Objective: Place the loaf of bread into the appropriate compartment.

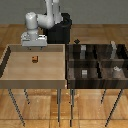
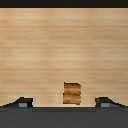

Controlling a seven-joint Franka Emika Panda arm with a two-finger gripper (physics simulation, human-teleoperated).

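Observation:
The loaf of bread [image 1: 34,60] is a tiny orange-brown lump lying on the floor of the light tan bin [image 1: 10,75]. In the wrist view the loaf of bread [image 2: 72,93] lies on the tan floor between the two dark fingertips [image 2: 22,103]. My gripper [image 1: 34,49] hangs open right above the loaf, apart from it, with nothing held. The compartment belongs to the dark divided bin [image 1: 97,63] at the exterior view's right; its four wood-walled sections hold small grey-white blocks.
The tan bin's raised walls surround the loaf. A wall stands between the tan bin and the dark bin. Grey-white blocks [image 1: 84,73] sit in the dark bin's sections. The robot's black base [image 1: 60,31] stands behind both bins.

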